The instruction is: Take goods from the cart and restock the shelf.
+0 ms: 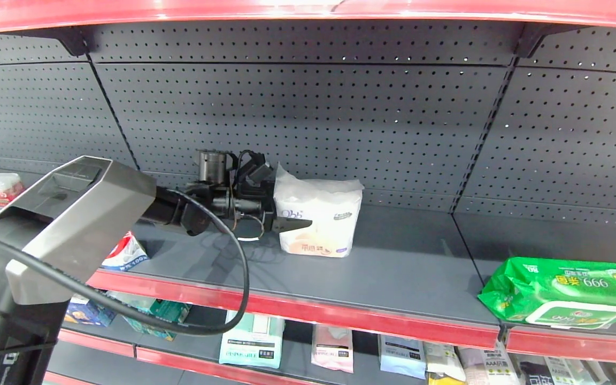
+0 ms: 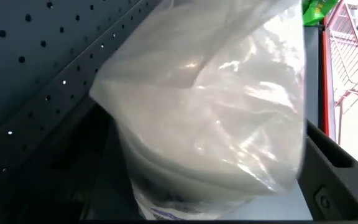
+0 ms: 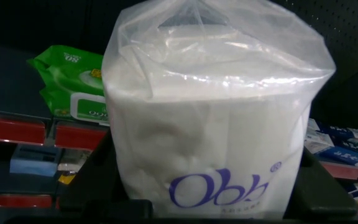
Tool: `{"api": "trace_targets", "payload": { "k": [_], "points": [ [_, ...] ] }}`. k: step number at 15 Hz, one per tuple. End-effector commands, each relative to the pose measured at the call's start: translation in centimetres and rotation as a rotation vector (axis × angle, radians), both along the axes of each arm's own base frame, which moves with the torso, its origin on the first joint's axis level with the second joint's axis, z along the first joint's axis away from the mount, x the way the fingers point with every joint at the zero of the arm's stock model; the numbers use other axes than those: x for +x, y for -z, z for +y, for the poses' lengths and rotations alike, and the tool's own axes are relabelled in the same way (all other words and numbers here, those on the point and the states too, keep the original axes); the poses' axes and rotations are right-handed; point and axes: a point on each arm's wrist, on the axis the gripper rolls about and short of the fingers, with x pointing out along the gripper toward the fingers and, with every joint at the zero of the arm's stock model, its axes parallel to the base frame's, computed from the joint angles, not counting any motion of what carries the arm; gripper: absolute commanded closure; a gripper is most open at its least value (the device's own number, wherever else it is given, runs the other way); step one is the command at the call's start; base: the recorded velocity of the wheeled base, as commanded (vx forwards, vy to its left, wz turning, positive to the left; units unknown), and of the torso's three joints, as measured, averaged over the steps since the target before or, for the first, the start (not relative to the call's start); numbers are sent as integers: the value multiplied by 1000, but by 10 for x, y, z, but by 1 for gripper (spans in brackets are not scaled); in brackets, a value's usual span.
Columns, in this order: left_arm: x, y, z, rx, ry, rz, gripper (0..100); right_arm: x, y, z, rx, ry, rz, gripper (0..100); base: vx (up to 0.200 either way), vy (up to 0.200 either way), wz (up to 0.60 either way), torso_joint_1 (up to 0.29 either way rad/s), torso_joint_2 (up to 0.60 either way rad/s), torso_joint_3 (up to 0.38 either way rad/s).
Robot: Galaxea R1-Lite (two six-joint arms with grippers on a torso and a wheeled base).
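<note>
Pulling back carelessly could tip the pack point(image 1: 323, 214), standing mid-frame on the shelf point(image 1: 404, 267), since your left gripper point(image 1: 292, 202) is open right at its soft bag; your right gripper point(image 3: 204, 190) clutches a second pack point(image 3: 210, 118).

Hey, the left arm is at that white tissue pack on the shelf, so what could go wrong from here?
1. The left gripper is open at the tissue pack, which stands upright on the shelf. Retracting carelessly could drag or topple it.
2. Its loose plastic film bunches near the gripper and might snag on retracting.
3. The right gripper holds a second tissue pack by its soft sides, so it could slip.
</note>
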Motion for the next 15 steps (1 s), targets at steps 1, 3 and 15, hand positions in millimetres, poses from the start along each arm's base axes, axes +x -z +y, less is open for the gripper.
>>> {"api": "trace_targets", "payload": {
  "k": [1,3,15],
  "points": [
    [6,3,-1,-2,-2,-9,0,0,1,0,-1,0,4,100,0,0,0,0,0,0],
    [8,3,-3,-5,0,-17,0,0,2,0,-2,0,6,100,0,0,0,0,0,0],
    [-1,1,6,-2,-4,21,100,1,5,0,-3,4,17,100,0,0,0,0,0,0]
  ]
}}
